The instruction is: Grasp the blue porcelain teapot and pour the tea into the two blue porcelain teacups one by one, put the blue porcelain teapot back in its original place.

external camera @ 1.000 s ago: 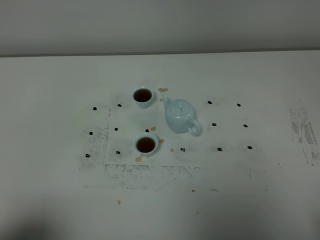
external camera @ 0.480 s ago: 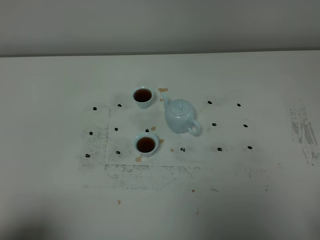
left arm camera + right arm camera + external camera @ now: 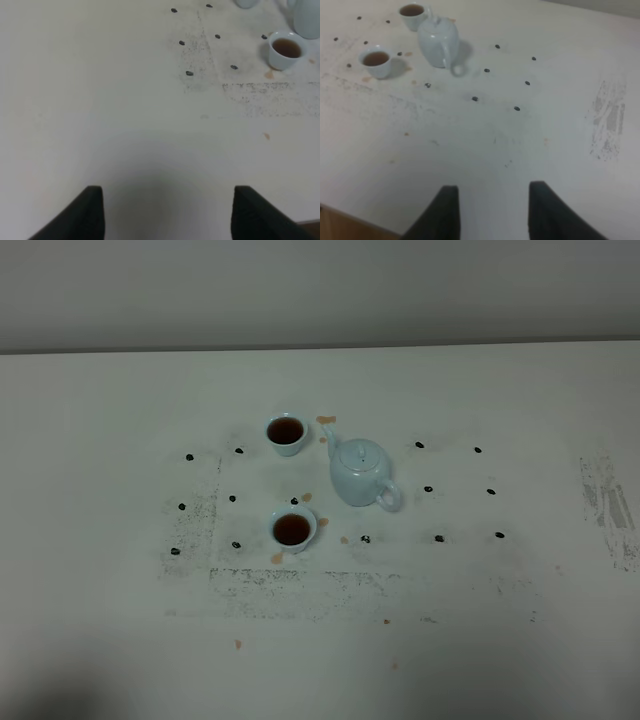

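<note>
With the blue porcelain teapot (image 3: 359, 472) standing upright on the surface (image 3: 480, 640) between and right of the two filled teacups (image 3: 285, 433), both the left hand (image 3: 167, 212) and right hand (image 3: 492, 210) spread, empty and well apart from it, any careless sweep across the surface risks tipping a full cup.

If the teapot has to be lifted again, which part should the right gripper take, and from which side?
Probably the loop handle of the blue porcelain teapot. It sticks out on the pot's near-right, opposite the spout, with bare table beside it. The round belly looks too wide for the jaws. Approach from the right.
</note>
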